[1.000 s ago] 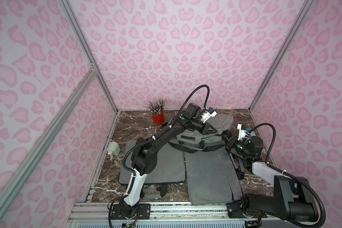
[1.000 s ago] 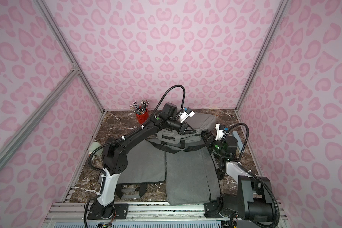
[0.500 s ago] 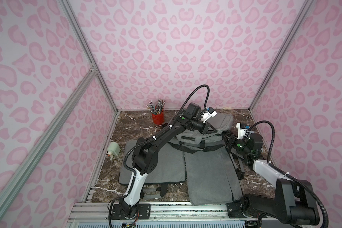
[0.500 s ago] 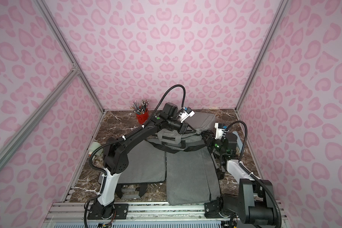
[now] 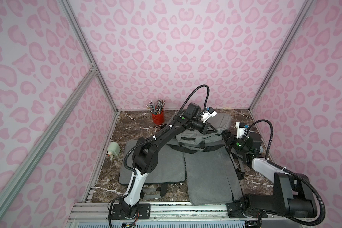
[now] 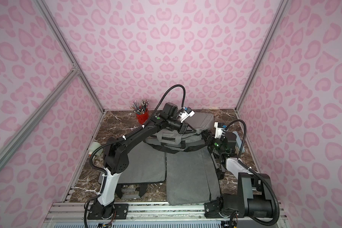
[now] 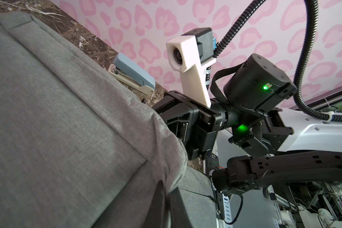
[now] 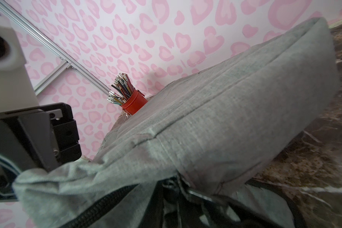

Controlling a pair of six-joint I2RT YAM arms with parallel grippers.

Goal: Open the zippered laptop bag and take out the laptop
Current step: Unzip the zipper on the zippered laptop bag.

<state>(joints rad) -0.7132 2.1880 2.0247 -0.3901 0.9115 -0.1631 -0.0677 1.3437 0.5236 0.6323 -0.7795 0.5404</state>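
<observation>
At the right corner of the laptop bag (image 5: 195, 138), left pincer (image 5: 215, 129) pinches its fabric; right pincer's (image 5: 225, 137) jaws are hidden, state unclear.

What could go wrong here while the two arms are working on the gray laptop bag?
1. The left gripper pinches only a fold of the laptop bag; the fabric may slip free.
2. The right gripper crowds the same bag corner, so the two could collide.
3. The stapler lies on the table beside the bag; tugging might shove it.
</observation>
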